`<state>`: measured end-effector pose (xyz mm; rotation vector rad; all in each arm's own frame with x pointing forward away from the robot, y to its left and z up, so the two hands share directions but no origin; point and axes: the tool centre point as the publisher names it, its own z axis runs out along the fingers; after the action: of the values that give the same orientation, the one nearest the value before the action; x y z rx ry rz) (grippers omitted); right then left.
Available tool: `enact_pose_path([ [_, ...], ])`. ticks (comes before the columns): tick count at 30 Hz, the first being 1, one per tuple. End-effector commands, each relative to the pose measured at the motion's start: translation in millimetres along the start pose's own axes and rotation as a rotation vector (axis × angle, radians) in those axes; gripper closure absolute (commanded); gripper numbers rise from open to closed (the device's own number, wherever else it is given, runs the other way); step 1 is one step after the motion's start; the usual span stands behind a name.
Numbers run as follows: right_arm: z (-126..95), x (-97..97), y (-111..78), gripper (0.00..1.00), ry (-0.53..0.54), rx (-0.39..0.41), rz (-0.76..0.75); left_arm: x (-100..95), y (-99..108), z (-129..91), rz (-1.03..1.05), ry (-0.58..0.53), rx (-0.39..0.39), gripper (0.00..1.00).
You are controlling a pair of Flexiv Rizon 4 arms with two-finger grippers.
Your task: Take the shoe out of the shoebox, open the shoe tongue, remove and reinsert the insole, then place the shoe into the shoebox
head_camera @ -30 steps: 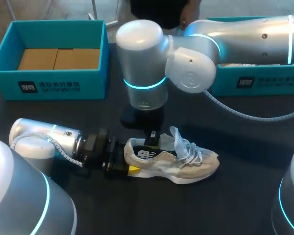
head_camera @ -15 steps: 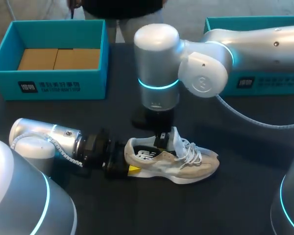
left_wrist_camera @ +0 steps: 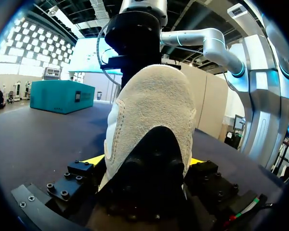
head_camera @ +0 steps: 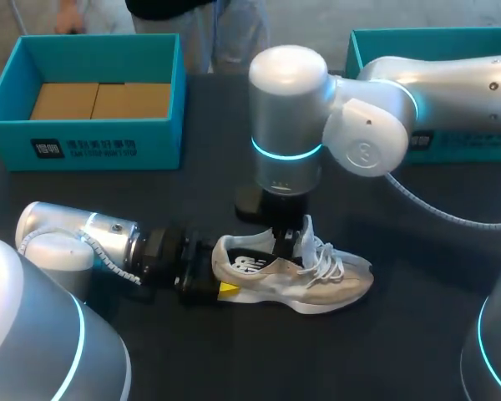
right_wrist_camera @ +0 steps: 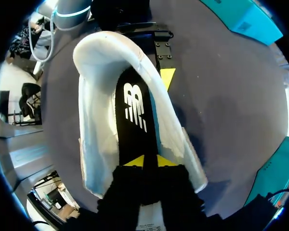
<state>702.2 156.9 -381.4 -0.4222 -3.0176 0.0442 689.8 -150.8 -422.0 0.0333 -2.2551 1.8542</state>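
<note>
Overhead, the sneaker (head_camera: 317, 280) lies toe-right, heel clamped in the left gripper (head_camera: 220, 274); both this and the right wrist view show its insole (right_wrist_camera: 135, 120), while the right gripper's (right_wrist_camera: 150, 161) grip is unclear.

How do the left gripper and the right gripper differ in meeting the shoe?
The left gripper lies level along the table; the right gripper points down. The left gripper clamps the shoe at its heel; the right gripper stands in its opening, over the insole. Both meet one shoe.
</note>
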Motion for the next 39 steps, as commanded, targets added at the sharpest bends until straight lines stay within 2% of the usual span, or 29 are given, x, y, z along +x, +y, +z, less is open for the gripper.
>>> enact_pose_path([
  [1, 2.7, -0.2, -9.4, 0.79, -0.011, -0.030, -0.001, -1.7, 4.1, -1.3, -0.001, -0.002, 0.000, 1.00],
  [5, 5.2, -1.1, -12.8, 0.69, -0.025, -0.057, 0.006, -1.7, 4.1, -1.3, -0.001, -0.002, 0.000, 1.00],
  [10, 12.5, -4.3, -10.8, 0.68, -0.028, -0.080, 0.001, -1.7, 4.1, -1.3, -0.001, -0.002, 0.000, 1.00],
  [17, 25.3, -5.7, -4.4, 0.60, -0.037, -0.122, -0.006, -1.7, 4.1, -1.3, -0.001, -0.002, 0.000, 1.00],
  [21, 32.6, -6.7, 1.2, 0.60, -0.013, -0.124, -0.009, -1.7, 4.1, -1.3, -0.001, -0.002, 0.000, 1.00],
  [32, 45.4, 11.8, 4.2, 0.69, 0.062, -0.065, 0.008, -1.7, 4.1, -1.3, -0.001, -0.002, 0.000, 1.00],
  [36, 48.7, 22.5, 1.0, 0.82, 0.076, -0.052, 0.014, -1.7, 4.1, -1.3, -0.001, -0.002, 0.000, 1.00],
  [38, 48.7, 27.8, -1.3, 0.99, 0.080, -0.045, 0.022, -1.7, 4.1, -1.3, -0.001, -0.002, 0.000, 1.00],
  [39, 48.2, 30.2, -2.6, 1.00, 0.081, -0.044, 0.024, -1.7, 4.1, -1.3, -0.001, -0.002, 0.000, 1.00],
])
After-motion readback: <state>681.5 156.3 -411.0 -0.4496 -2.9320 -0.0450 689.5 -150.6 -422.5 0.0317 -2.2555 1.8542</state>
